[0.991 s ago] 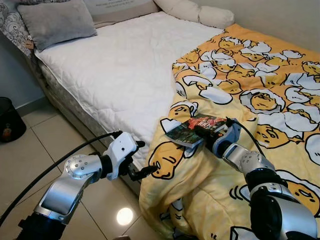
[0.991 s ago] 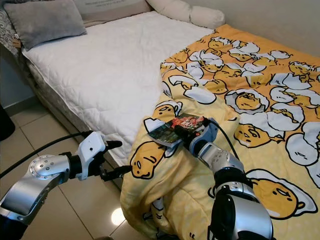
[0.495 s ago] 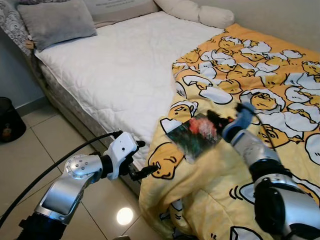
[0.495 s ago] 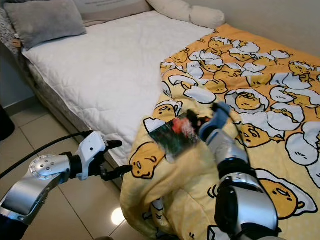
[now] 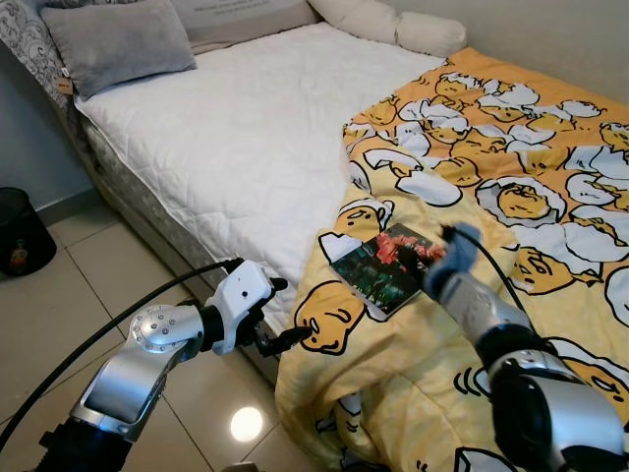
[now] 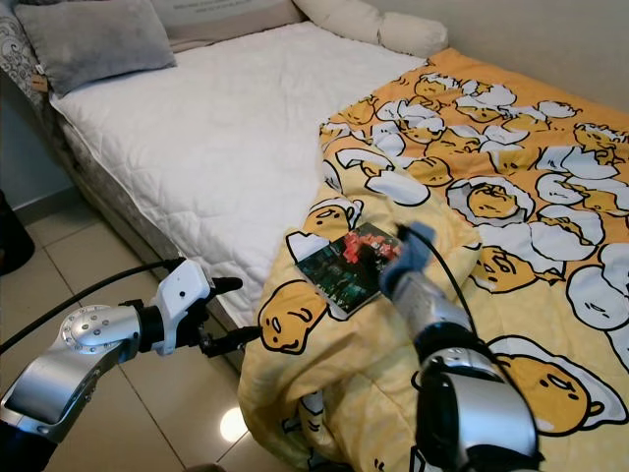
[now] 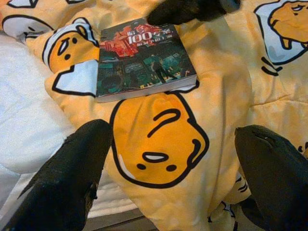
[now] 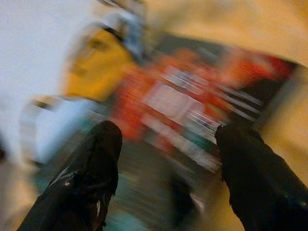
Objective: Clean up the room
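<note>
While the room is only partly tidied, findings are as follows.

Book: the book (image 5: 385, 271) lies flat, cover up, on the yellow blanket (image 5: 511, 187) near the bed's floor-side edge; it rests on a raised fold, so it sits slightly tilted.

Right gripper: the right gripper (image 8: 166, 163) hovers just above the book's far end, fingers spread apart with the cover showing between them; nothing is clamped. The wrist picture is blurred, so contact cannot be confirmed.

Left gripper: the left gripper (image 7: 173, 178) hangs beside the bed over the floor, fingers wide apart and empty, aimed at the blanket edge below the book; judged a standby pose.

Bed: the bare mattress (image 5: 236, 138) and pillow (image 5: 116, 39) suggest the blanket is bunched aside.

Risk: the book may slide off the fold.
</note>
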{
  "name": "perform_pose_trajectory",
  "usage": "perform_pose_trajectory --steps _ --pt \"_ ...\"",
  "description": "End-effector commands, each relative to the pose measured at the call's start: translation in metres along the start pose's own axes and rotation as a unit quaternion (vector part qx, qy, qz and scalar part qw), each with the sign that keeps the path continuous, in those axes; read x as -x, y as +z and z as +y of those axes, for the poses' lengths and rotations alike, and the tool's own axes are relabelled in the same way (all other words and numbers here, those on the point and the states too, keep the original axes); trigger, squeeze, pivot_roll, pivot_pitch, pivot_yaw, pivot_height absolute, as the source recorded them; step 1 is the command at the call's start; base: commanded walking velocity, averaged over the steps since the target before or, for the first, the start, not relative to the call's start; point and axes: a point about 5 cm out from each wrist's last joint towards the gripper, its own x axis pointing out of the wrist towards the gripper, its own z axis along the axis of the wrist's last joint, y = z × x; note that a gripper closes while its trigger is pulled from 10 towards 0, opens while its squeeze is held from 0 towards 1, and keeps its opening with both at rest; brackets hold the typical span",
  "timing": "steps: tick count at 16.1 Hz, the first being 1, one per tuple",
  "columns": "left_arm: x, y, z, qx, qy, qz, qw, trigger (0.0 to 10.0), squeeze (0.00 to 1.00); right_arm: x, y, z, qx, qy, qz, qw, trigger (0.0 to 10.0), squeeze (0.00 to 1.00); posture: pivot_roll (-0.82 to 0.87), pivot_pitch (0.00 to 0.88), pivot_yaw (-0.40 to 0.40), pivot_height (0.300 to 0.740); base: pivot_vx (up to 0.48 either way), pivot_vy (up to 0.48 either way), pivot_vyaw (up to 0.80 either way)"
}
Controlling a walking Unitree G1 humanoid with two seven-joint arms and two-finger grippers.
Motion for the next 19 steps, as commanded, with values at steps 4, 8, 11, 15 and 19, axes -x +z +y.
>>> perform_pose_trajectory --steps 4,8,11,15,19 --pt "-0.001 0.002 0.003 -0.007 -0.001 0.001 1.0 10.0 0.93 0.002 -0.012 -0.011 -0.019 -0.03 0.026 0.999 10.0 0.0 0.0 0.0 -0.031 0.74 0.0 0.0 0.0" --pt "0.003 0.002 0.002 -0.008 -0.003 0.002 1.0 10.0 0.93 0.001 -0.02 -0.002 -0.084 0.016 0.047 0.995 10.0 0.0 0.0 0.0 -0.03 0.74 0.0 0.0 0.0" --pt "0.004 0.001 0.0 -0.009 -0.004 0.003 1.0 10.0 0.93 0.0 -0.029 0.005 -0.111 0.031 0.062 0.991 10.0 0.0 0.01 0.0 -0.034 0.74 0.0 0.0 0.0" --pt "0.004 0.001 -0.003 -0.008 -0.006 0.005 1.0 10.0 0.92 -0.001 -0.038 0.013 -0.121 0.037 0.083 0.989 10.0 0.0 0.01 0.0 -0.035 0.74 0.0 0.0 0.0" --pt "0.003 0.0 -0.004 -0.009 -0.007 0.007 1.0 10.0 0.92 -0.003 -0.039 0.026 -0.137 0.063 0.076 0.986 10.0 0.0 0.02 0.0 -0.036 0.74 0.0 0.0 0.0"
